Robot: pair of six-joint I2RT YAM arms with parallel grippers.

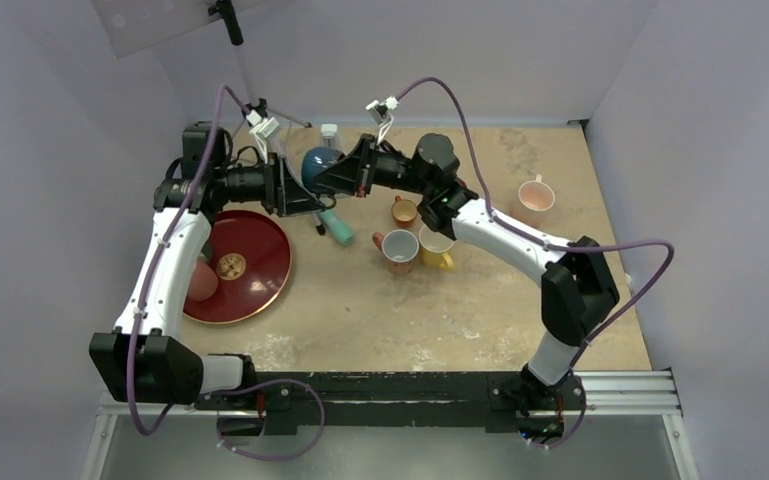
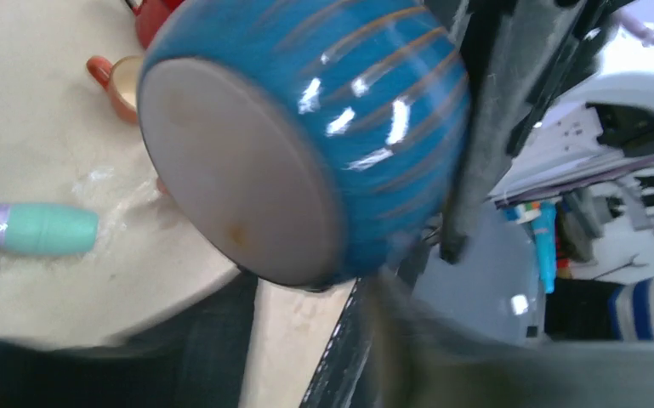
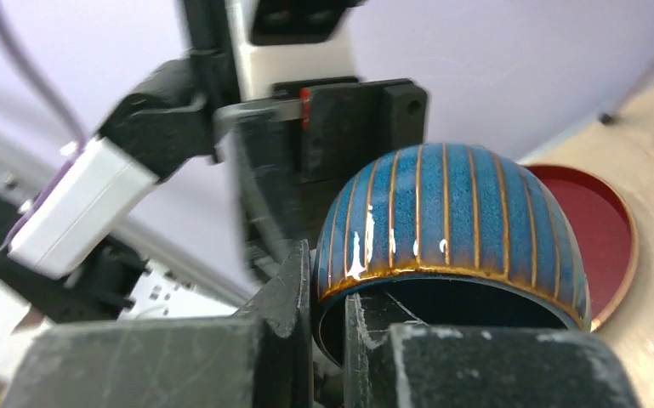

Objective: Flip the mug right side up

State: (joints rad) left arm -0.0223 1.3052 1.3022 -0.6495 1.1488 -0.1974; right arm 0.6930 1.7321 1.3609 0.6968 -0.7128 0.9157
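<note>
The blue striped mug [image 1: 316, 166] hangs in the air at the back middle, between my two grippers. My right gripper [image 3: 327, 293] is shut on its rim, one finger inside the opening and one outside. In that view the mug [image 3: 451, 217] shows its dark opening towards the camera. In the left wrist view the mug [image 2: 306, 127] shows its pale base. My left gripper [image 2: 306, 310] is open just below and in front of the base, its blurred fingers spread with table showing between them. My left gripper [image 1: 295, 195] and right gripper [image 1: 345, 178] face each other.
A red plate [image 1: 260, 270] lies at the left, with a pink mug [image 1: 203, 282] on its edge. A teal tube [image 1: 338, 228] lies under the grippers. An orange mug [image 1: 404, 212], a brown mug [image 1: 398, 248] and a yellow mug [image 1: 437, 247] stand mid-table. A pink mug [image 1: 535, 197] stands at the right.
</note>
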